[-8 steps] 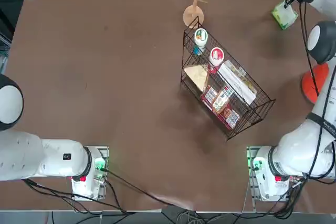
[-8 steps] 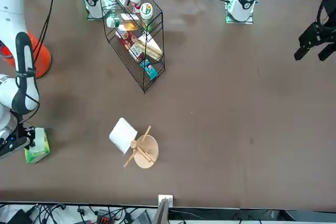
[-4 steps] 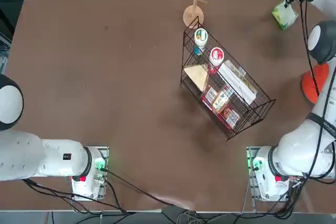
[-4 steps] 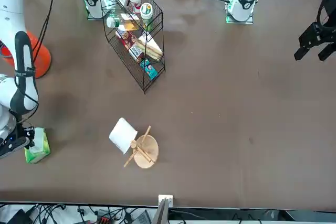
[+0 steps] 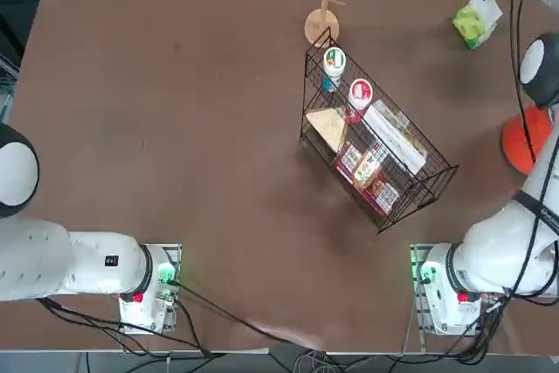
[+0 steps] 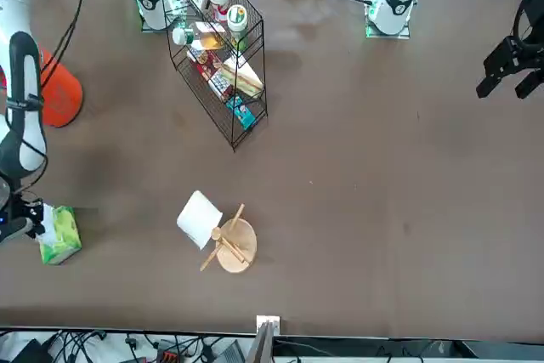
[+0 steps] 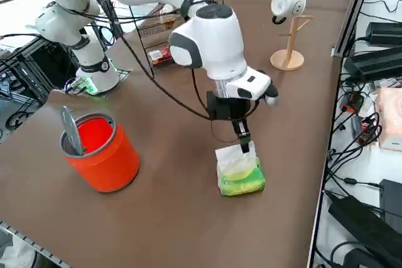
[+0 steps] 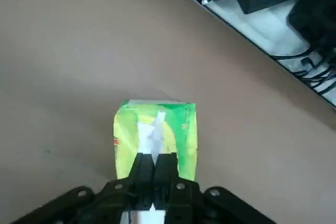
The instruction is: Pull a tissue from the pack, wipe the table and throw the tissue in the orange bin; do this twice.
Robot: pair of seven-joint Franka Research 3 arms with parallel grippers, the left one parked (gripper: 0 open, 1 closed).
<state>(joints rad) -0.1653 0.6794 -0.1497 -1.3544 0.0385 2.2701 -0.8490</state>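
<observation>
Black R gripper [image 8: 154, 157] of mine: fingers pinched shut on the white tissue [image 8: 150, 136], w/ the tissue running from them to the opening of the pkt [image 7: 244, 183]. Pkt = soft, yellow-green, lying on the brown tabletop [image 5: 218, 128] just under my fingertips, at the far R part, base side being near.

Next out, orange bin [image 7: 110, 161]: on the tabletop, closer to my base than the pkt, w/ a grey flat piece [image 7: 72, 131] leaning inside, up past the rim.

Then blk wire basket [image 5: 457, 166], approx. mid-table, set at a slant; holds 2 white-capped tubs [image 5: 360, 93], a long white packet [image 5: 395, 135] & other packs.

Farthest: wooden stand [image 7: 289, 48], upright nr the basket's far end, w/ white mug [image 7: 289, 3] on it.
</observation>
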